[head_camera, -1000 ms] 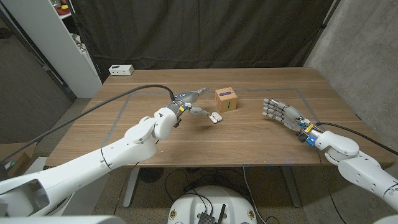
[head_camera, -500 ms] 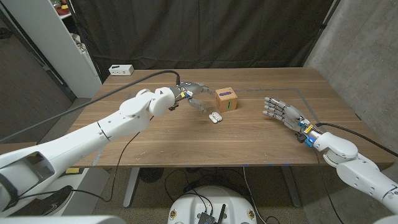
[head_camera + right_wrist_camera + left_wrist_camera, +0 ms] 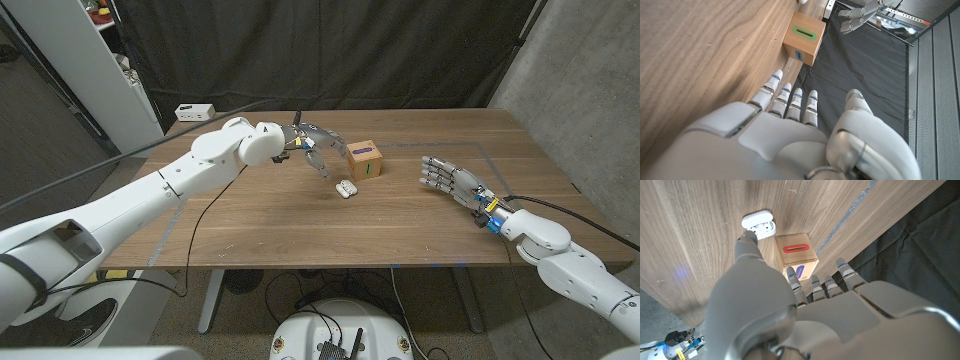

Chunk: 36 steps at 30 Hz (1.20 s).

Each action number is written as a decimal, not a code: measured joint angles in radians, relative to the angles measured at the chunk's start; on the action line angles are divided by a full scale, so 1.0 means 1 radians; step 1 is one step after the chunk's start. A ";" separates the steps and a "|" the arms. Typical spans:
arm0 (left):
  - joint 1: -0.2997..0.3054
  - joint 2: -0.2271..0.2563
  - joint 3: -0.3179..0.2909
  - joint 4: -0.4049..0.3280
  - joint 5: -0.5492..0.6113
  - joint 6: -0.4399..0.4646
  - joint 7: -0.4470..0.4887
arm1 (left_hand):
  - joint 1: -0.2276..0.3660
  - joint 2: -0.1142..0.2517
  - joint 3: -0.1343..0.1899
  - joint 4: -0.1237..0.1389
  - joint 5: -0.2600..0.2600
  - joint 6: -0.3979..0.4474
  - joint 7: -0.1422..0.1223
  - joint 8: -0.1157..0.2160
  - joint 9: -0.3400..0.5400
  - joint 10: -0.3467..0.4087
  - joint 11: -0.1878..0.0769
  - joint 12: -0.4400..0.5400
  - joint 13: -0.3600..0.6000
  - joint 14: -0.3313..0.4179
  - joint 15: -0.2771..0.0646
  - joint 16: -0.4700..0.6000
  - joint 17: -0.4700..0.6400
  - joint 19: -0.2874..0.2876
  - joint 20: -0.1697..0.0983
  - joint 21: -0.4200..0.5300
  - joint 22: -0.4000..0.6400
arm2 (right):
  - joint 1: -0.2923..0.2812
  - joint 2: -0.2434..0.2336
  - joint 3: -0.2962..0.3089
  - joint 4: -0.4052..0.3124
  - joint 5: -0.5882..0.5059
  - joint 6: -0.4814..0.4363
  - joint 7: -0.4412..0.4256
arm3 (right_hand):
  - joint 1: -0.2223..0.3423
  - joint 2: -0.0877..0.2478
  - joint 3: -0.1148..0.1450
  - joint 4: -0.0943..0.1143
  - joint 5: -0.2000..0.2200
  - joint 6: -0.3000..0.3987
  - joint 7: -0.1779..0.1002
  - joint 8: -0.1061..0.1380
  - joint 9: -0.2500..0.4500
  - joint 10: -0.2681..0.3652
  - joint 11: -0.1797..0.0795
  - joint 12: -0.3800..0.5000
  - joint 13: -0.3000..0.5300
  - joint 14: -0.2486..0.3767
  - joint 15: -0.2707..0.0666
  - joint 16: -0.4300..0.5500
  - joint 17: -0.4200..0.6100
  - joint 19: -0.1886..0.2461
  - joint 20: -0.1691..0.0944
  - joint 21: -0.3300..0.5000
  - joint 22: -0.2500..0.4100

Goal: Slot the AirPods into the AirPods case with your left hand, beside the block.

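No readable writing anywhere, just coloured slot marks on the block [image 3: 364, 160]: purple and green in the head view, red and blue in the left wrist view. The open AirPods case [image 3: 346, 188] sits on the wooden table [image 3: 400, 225] just beside the block, under the left hand [image 3: 313, 146], whose fingers are spread, holding nothing. The right hand [image 3: 450, 180] waits well apart, fingers straight. Dark curtain behind.

My head camera looks down over the whole counter [image 3: 300, 230] from above and behind both arms. Each wrist camera sits close behind its own robot hand, sighting along the fingers, turned so the counter tilts overhead. All three views share the wooden block [image 3: 363, 160] [image 3: 797, 255] [image 3: 803, 39].
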<state>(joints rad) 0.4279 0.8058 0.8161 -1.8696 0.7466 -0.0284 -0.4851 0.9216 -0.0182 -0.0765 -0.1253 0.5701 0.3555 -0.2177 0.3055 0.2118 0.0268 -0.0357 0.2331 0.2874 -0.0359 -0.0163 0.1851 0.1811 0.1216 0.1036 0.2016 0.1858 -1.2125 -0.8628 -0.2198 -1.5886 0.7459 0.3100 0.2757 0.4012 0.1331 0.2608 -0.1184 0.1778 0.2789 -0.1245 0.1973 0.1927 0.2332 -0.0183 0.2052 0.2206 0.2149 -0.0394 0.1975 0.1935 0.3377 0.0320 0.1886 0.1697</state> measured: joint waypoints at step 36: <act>-0.088 -0.121 0.055 0.284 -0.001 -0.247 0.030 | 0.020 0.009 -0.049 0.011 0.018 0.149 0.004 0.038 0.014 0.021 -0.011 0.010 -0.013 0.022 -0.014 0.000 -0.004 0.008 -0.007 0.000 0.000 | 0.007 -0.006 -0.004 -0.007 0.016 -0.060 -0.034 | 0.000 0.000 0.004 -0.004 0.000 0.000 0.000 0.000 0.000 -0.005 -0.005 0.000 0.000 0.000 0.000 0.008 0.000 0.006 0.005 0.000 0.000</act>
<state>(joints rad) 0.3394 0.6843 0.8707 -1.5856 0.7454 -0.2751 -0.4552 0.9414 -0.0090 -0.1259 -0.1147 0.5885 0.5042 -0.2141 0.3432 0.2257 0.0478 -0.0463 0.2434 0.2746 -0.0140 -0.0303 0.1850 0.1767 0.1292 0.0963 0.2017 0.1860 -1.2057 -0.8684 -0.2239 -1.5955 0.7621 0.2501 0.2412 0.4013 0.1331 0.2651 -0.1227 0.1778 0.2788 -0.1246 0.1973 0.1927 0.2278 -0.0237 0.2052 0.2206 0.2148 -0.0393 0.2052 0.1933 0.3432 0.0375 0.1886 0.1697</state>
